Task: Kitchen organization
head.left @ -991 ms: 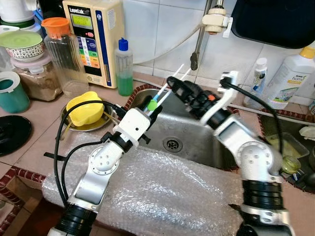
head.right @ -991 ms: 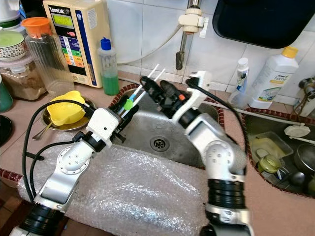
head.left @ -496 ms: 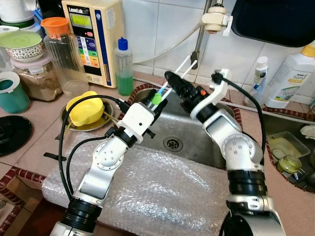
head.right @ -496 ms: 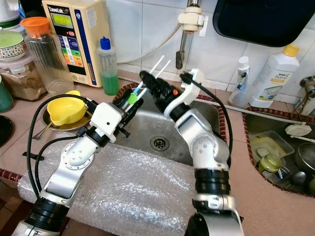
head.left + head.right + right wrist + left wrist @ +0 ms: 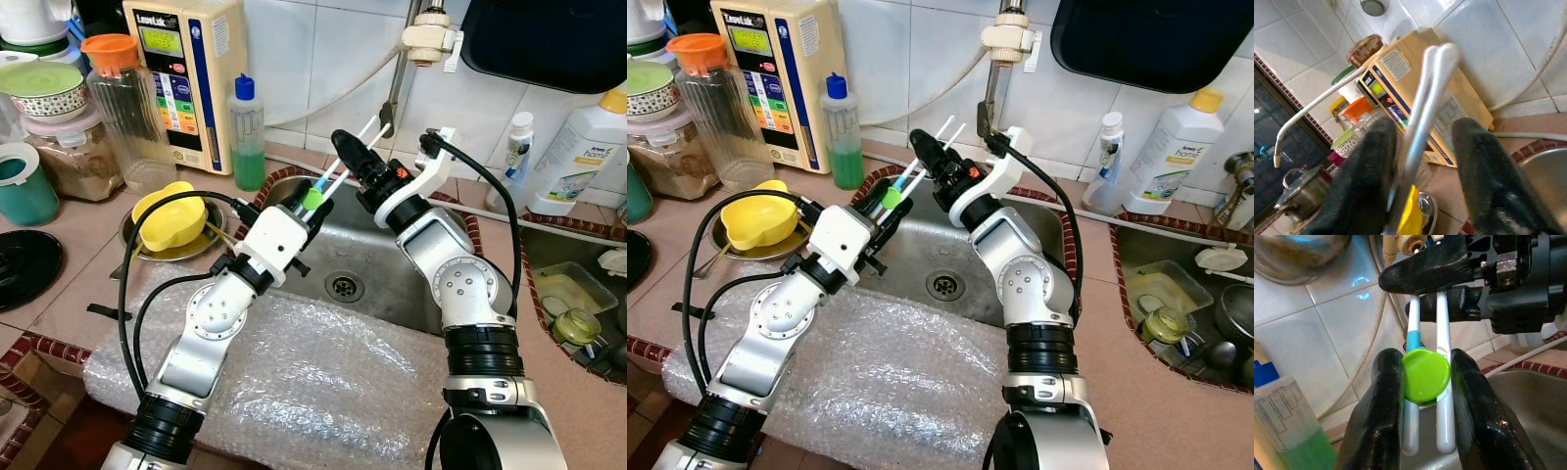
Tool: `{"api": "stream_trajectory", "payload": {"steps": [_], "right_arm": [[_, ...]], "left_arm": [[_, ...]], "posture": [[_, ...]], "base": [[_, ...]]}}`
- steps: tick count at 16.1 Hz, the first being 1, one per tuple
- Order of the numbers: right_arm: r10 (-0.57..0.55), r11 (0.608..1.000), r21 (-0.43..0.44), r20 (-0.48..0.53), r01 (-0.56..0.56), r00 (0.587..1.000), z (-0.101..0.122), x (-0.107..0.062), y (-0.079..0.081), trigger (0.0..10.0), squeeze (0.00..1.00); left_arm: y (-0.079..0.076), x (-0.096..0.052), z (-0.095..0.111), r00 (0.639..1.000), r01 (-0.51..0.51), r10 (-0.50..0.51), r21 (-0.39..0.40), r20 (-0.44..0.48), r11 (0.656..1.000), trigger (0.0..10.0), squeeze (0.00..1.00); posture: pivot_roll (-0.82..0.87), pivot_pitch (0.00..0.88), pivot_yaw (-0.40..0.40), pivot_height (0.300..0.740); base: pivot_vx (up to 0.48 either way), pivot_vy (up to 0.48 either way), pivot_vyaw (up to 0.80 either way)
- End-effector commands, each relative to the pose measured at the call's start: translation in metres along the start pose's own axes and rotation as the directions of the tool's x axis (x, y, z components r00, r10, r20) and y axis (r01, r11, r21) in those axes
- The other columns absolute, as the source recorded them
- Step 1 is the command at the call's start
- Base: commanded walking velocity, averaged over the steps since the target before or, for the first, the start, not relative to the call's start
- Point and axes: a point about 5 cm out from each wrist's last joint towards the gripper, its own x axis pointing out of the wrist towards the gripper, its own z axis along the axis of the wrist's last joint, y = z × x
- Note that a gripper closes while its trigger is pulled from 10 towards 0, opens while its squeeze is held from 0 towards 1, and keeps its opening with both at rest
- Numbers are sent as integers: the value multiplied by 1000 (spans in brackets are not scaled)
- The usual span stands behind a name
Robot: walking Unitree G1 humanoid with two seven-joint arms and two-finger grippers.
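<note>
A pair of white chopsticks (image 5: 343,166) joined by a green clip (image 5: 312,199) points up and back over the sink's left rim. My left gripper (image 5: 312,208) is shut on them at the green clip (image 5: 1426,375), one finger on each side. My right gripper (image 5: 351,157) has come in from the right and is open around the upper part of the sticks. In the right wrist view the white sticks (image 5: 1426,93) run between its two fingers (image 5: 1367,181), close to one and apart from the other.
The steel sink (image 5: 392,264) lies below both grippers, with the tap pipe (image 5: 392,98) just behind them. A green soap bottle (image 5: 247,137), a beige appliance (image 5: 186,69) and a yellow bowl (image 5: 168,215) stand left. Bubble wrap (image 5: 313,382) covers the front counter. Detergent bottles (image 5: 578,147) stand right.
My right arm has swung left and its fingers now stand open around the upper part of the chopsticks. My left gripper has lifted the sticks slightly and still holds them.
</note>
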Motion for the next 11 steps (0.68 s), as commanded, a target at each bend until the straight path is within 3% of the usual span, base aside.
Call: {"api": "stream_trajectory", "payload": {"steps": [1, 11], "right_arm": [[-46, 999, 12, 15, 46, 999, 6, -1, -7, 0, 0], [-69, 997, -20, -25, 68, 997, -2, -4, -13, 0, 0]], "left_arm": [[-2, 2, 4, 1000, 14, -14, 6, 22, 1000, 10000, 0], [-3, 2, 3, 1000, 9, -9, -15, 25, 1000, 10000, 0]], "posture": [[80, 0, -28, 740], [81, 0, -31, 740]], "base": [[0, 0, 0], [0, 0, 0]]}}
